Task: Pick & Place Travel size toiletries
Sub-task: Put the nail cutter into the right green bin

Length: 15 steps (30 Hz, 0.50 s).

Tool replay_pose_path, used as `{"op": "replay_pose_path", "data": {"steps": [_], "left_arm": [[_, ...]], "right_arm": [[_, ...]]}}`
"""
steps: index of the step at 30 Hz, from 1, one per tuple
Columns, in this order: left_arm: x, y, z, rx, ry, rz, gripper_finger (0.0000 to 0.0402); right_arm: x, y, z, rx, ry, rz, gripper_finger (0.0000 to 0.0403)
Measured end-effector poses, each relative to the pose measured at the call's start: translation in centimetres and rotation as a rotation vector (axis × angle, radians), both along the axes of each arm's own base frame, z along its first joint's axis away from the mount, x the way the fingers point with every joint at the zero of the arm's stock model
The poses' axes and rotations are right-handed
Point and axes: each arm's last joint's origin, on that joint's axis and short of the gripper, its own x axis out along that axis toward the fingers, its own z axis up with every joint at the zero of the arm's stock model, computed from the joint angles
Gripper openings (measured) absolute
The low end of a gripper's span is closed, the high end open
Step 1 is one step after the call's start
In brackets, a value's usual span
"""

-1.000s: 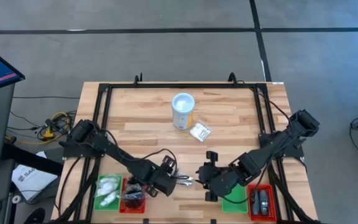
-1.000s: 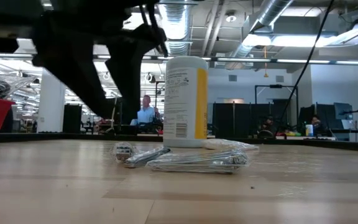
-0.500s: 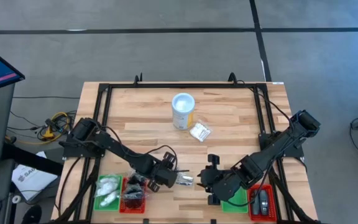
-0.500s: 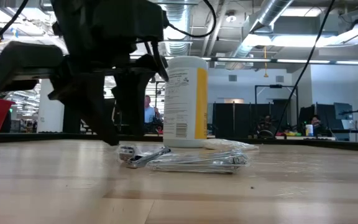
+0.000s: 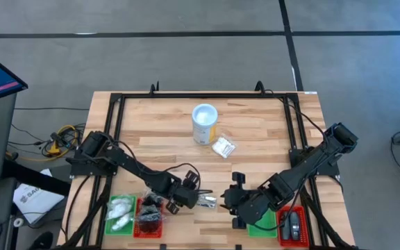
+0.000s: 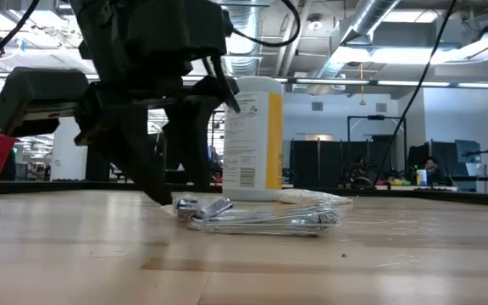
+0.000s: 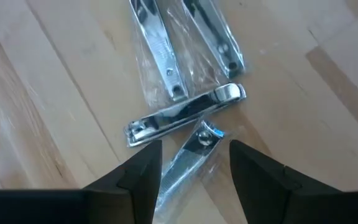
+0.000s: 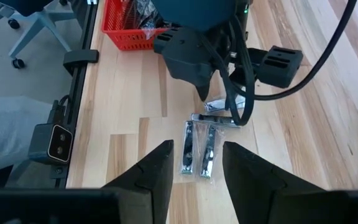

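While its fingers stood apart, the left end effector hung low over wrapped metal clippers on the worktop.
One clipper lay between its fingertips, contact unclear. The right end effector, fingers also apart and empty, waited near the clippers' far side.

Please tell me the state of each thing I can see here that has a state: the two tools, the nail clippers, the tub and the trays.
Left tool: open, astride a nail clipper.
Right tool: open, above the clippers.
Wrapped nail clippers: lying flat on the table.
White tub: upright.
Left red tray: holds dark packets.
Left green tray: holds white packets.
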Motion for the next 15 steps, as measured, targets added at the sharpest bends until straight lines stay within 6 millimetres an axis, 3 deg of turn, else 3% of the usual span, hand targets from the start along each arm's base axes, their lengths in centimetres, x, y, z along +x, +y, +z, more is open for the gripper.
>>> {"op": "replay_pose_path", "data": {"steps": [8, 15], "left_arm": [[0.6, 1.1, -0.3, -0.072, 0.035, 0.009, 0.0176], [1.1, 1.4, -1.8, -0.117, 0.074, 0.032, 0.0174]], "right_arm": [[0.0, 0.0, 0.0, 0.000, 0.000, 0.000, 0.0129], [0.0, 0.0, 0.0, -0.005, 0.003, -0.001, 0.0129]]}}
